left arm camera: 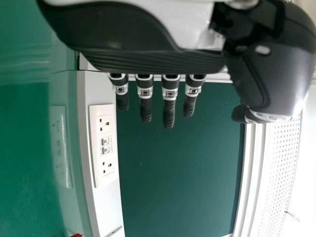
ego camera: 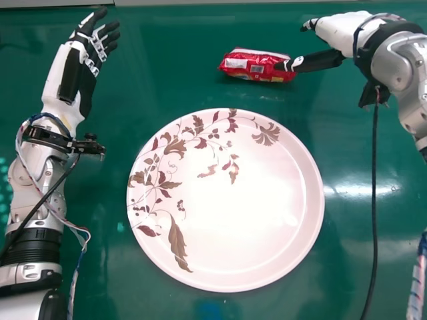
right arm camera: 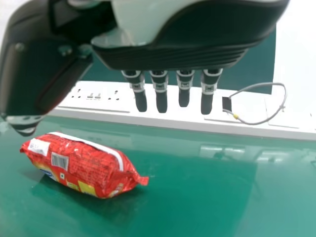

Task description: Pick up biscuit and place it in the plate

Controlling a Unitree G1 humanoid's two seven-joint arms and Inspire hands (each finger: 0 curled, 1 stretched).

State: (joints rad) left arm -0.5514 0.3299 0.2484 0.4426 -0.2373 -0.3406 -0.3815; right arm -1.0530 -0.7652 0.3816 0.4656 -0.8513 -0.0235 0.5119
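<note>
"Biscuit packet (ego camera: 247, 65) first: how does it lie from us?"

"Just to the left of our right hand (ego camera: 343, 32), beyond the floral plate (ego camera: 253, 220), flat on the green surface (ego camera: 340, 280). Its long axis runs mostly side to side, the right end angled slightly towards us."

"So the right hand is nearer?"

"Clearly. It's wide open and has hold of nothing: fingers (right arm camera: 161, 98) straight, thumb (ego camera: 317, 61) reaching across the packet's right end in the head view. Whether they touch, we can't tell. Our left hand (ego camera: 89, 50) is open and idle at the far left."

"Then we'd bring the palm leftward and close across the short width, probably."

"Yes, gently. It's a plump, glossy red wrapper with a pale seam, a barcode, yellow patches and a crimped end; we'd expect it to crinkle or slide if nudged."
</note>
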